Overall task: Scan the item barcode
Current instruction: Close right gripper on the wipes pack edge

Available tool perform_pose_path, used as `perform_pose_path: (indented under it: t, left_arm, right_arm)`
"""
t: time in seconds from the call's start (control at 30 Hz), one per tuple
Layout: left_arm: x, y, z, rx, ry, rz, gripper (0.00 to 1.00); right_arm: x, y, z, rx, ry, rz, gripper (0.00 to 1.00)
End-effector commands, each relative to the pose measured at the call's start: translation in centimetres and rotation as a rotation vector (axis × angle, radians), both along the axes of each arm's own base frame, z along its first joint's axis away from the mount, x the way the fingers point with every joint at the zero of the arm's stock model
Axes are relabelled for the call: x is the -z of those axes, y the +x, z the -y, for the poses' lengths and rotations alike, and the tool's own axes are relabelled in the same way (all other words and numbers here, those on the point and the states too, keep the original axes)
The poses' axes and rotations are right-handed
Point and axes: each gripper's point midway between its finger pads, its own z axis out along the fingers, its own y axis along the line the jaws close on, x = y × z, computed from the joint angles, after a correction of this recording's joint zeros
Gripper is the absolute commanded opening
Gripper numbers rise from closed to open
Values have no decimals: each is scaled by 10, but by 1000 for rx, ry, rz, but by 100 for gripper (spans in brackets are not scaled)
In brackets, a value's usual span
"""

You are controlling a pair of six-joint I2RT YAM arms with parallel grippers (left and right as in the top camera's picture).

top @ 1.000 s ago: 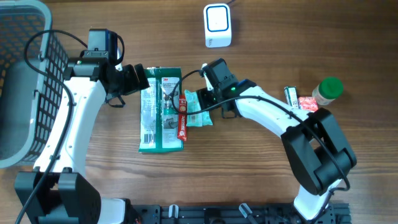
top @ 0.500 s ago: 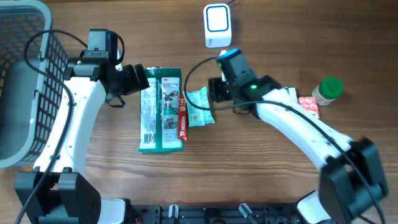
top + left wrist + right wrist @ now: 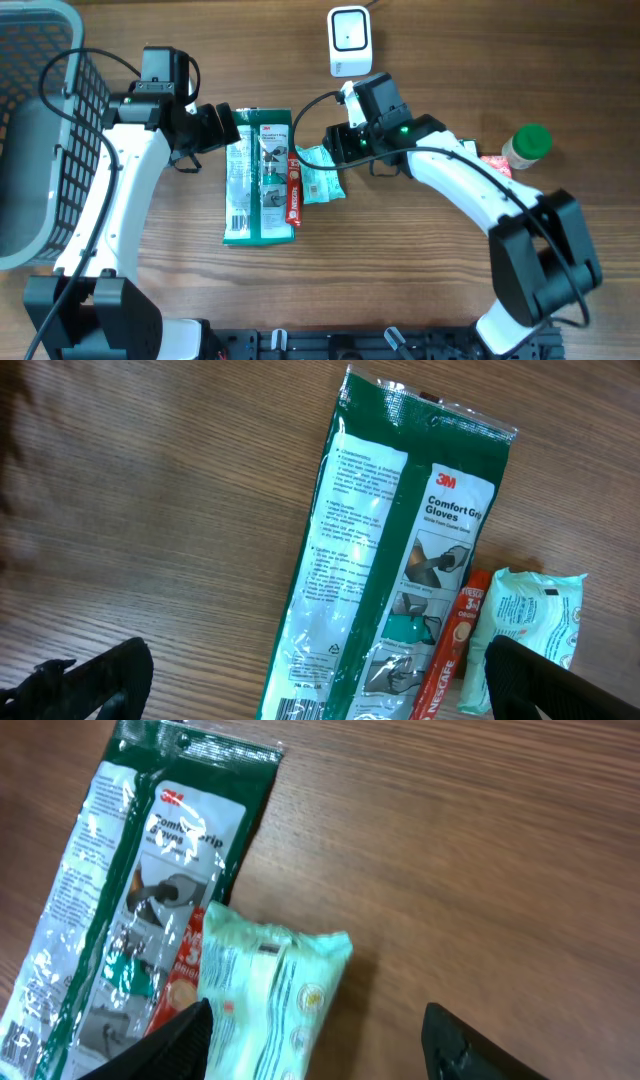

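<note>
Overhead, progress: nothing looks scanned yet. No item is lifted, and every pack lies flat on the table (image 3: 385, 275).
Overhead, scanner (image 3: 350, 40): a white, rounded box that stands alone at the table's far edge, well apart from the packs.
Overhead, right gripper (image 3: 335, 148): jaws apart and empty, hovering at the far end of the mint packet (image 3: 322, 182) in mid-table. This is probably the item to scan.
Overhead, left gripper (image 3: 218, 128): jaws fully apart and empty, at the far left corner of the glove pack (image 3: 258, 180).
Overhead, left to do: by my reading, grasp the packet, lift it and turn its barcode toward the scanner.
Overhead, surroundings: a grey mesh basket (image 3: 40, 60) is at the left edge and a green-lidded jar (image 3: 527, 145) is toward the right edge.
Left wrist, glove pack: a long, flat green film bag, glossy and crinkled, with printed white panels.
Left wrist, red stick sachet (image 3: 448, 655): narrow and stiff-looking, touching the glove pack's edge.
Right wrist, mint packet: a soft, pale green pillow shape with crimped ends. It lies partly on the sachet, below the spread fingers (image 3: 170, 1042) and not clamped.
Right wrist, barcode: I cannot make one out on the packet.
Right wrist, table: smooth brown wood grain.
</note>
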Motion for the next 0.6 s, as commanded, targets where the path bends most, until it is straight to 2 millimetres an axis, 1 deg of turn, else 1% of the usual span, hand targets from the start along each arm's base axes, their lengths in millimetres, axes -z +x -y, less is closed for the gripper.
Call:
perform_pose_path:
  t: [0.0,0.1,0.17,0.2,0.27,0.3,0.33,0.4,0.5,0.53,0.57]
  left_arm:
    - [-2,2,-1,13,17,8,100]
    - [-2,2,-1,13,17,8,100]
    - [-2,2,-1,13,17,8,100]
    - [-2,2,-1,13,17,8,100]
    - [-2,2,-1,13,17,8,100]
    - [-2,2,-1,13,17,8,100]
    - [-2,2,-1,13,17,8,100]
    - [-2,2,-1,13,17,8,100]
    - [-2,2,-1,13,17,8,100]
    - [-2,2,-1,13,17,8,100]
    - [-2,2,-1,13,17,8,100]
  right_arm:
    - [8,1,-15,-134,125,-20,67]
    - [8,3,-26,-165,179,-12,67]
    - [8,-2,-37,-210,209,-10,67]
    - [10,-5,-42,-225,219,-17,66]
    - [12,-9,-47,-234,215,-21,47]
    - [14,-10,-51,-241,216,-21,33]
    - [15,-12,-56,-243,222,-24,24]
    - [21,-13,-64,-226,240,-43,19]
    - [34,-16,-74,-225,246,-63,18]
    - [41,-17,-76,-223,238,-70,18]
    - [49,-15,-73,-199,216,-77,18]
